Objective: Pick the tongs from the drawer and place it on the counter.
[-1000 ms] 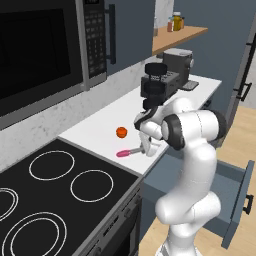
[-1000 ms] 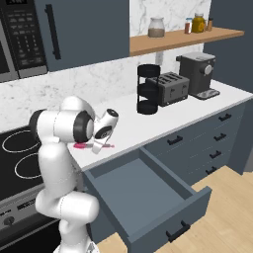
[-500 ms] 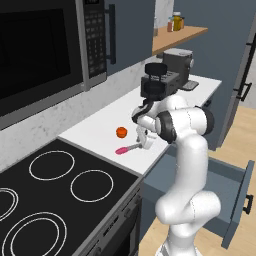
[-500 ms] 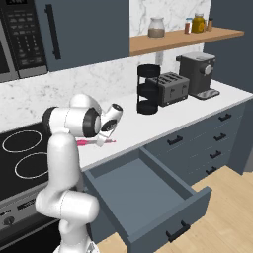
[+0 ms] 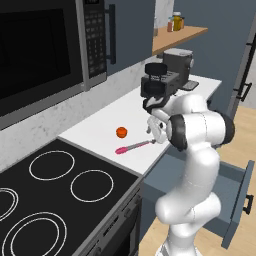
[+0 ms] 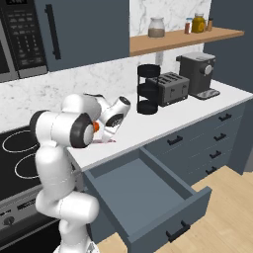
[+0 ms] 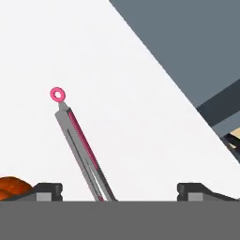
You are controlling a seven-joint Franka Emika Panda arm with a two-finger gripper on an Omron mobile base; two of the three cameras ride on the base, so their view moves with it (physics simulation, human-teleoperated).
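The pink-magenta tongs (image 5: 134, 146) lie flat on the white counter (image 5: 95, 131), just right of the black stovetop. My gripper (image 5: 152, 126) hangs a little above their right end, open and holding nothing. In the hand view the tongs (image 7: 79, 140) run up from between the two wide-apart fingertips (image 7: 47, 190) to a pink ring end, resting on the counter (image 7: 140, 93). The slate drawer (image 6: 148, 197) stands pulled out below the counter edge, its inside bare. From the right base view my arm hides most of the tongs (image 6: 105, 141).
A small orange ball (image 5: 121, 132) sits on the counter just behind the tongs. The black stovetop (image 5: 55, 185) lies to the left. A dark rack (image 6: 148, 89), toaster (image 6: 170, 88) and coffee machine (image 6: 197, 74) stand further right. The open drawer (image 5: 235, 182) juts into the floor space.
My hand has risen and pulled back from the tongs, which stay lying on the counter. The drawer has stayed open.
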